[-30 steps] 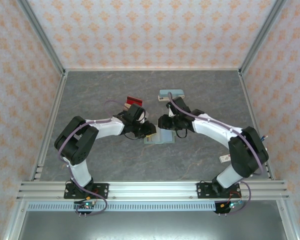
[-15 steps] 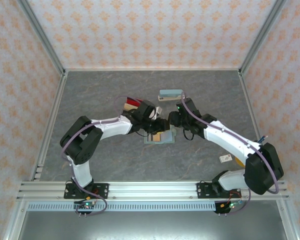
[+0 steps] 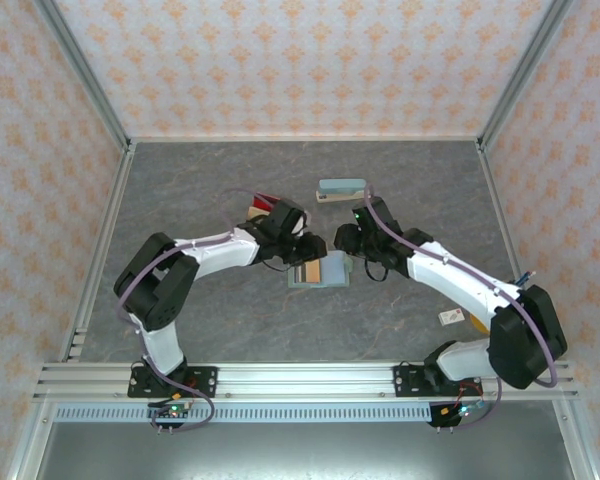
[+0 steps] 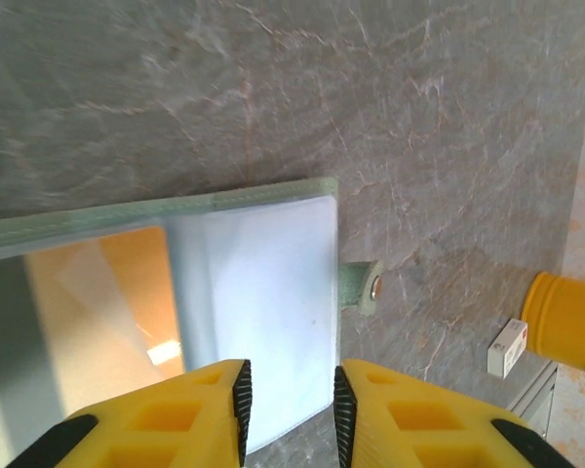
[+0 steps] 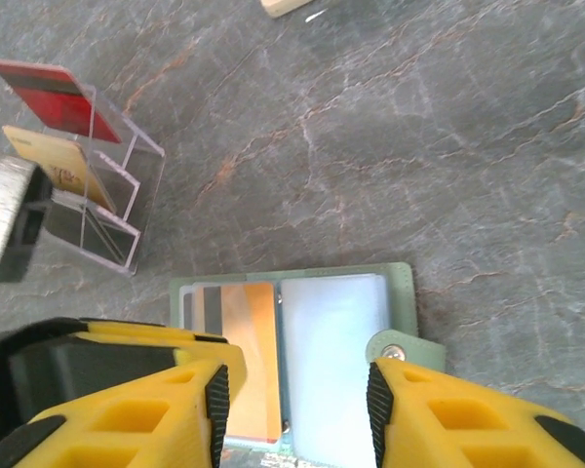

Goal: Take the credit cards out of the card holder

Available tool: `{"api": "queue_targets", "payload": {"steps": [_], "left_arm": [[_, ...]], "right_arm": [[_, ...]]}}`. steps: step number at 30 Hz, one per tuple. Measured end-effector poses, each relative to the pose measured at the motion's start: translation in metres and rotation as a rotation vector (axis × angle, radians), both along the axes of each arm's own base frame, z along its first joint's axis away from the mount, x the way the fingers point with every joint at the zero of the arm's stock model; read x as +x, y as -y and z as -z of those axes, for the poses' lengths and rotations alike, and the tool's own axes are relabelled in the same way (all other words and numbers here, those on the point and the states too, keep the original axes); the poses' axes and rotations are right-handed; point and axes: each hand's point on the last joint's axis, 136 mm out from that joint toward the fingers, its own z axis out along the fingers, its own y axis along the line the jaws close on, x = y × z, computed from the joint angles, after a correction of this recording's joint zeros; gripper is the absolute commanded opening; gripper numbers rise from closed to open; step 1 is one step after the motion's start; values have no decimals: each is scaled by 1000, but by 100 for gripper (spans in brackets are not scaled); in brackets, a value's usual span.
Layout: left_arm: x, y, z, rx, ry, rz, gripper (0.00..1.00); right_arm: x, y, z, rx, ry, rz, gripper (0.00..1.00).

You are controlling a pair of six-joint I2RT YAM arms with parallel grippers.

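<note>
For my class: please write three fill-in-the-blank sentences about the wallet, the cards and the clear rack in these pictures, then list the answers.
1. The green wallet is not folded shut; it lies ___ on the table.
2. The wallet's card is ___ in colour.
3. In the clear rack, the end card farthest from the wallet is ___.
Answers: open; orange; red.

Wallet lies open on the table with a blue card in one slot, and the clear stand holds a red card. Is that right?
No. The card in the wallet is orange, not blue, as the right wrist view shows. The wallet lies open on the table and the clear stand holds a red card.
</note>
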Motion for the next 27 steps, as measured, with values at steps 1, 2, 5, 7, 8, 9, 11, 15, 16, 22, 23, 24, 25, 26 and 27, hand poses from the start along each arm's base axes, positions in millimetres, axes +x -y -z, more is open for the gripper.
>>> {"api": "queue_targets", "payload": {"steps": [1,2,5,7,8,9,11,15,16,22,23,24,25,26,27], "left_arm": [[1,-8,-2,8,3,-15,32],[2,-14,-3,16,5,-29,32],[4,-38,-6,51,13,-83,32],[6,-53,-7,87,18,-126,31],[6,-59,-7,102,18,-140,31],[6,-62,-7,114,21,-149,30],[4,-65,-6,128,20,-154,29],[1,-66,-2,134,10,-154,27],[1,-65,-1,134,8,-152,26],[-7,-55,18,152,-38,-115,24],[-8,-52,21,156,-44,-109,23],[-8,-52,24,158,-50,-108,22],[-7,-51,25,160,-53,-108,22],[-6,-51,26,161,-55,-109,22],[-6,-50,27,162,-57,-108,21]], "right_arm": [[-1,-4,3,10,-15,-14,40],[-2,-8,8,19,-36,-31,38],[-5,-22,26,44,-109,-81,32],[-6,-32,38,64,-154,-106,29],[-6,-35,43,72,-173,-114,28],[-6,-39,48,79,-189,-122,28],[-6,-44,56,90,-219,-131,25],[-2,-53,69,109,-254,-136,22],[-1,-55,71,117,-262,-137,22],[7,-61,84,143,-289,-130,22],[9,-61,86,145,-292,-127,21],[9,-61,88,147,-298,-126,21],[9,-61,90,148,-305,-127,21],[9,-61,91,149,-309,-127,21],[8,-61,92,150,-313,-127,21]]}}
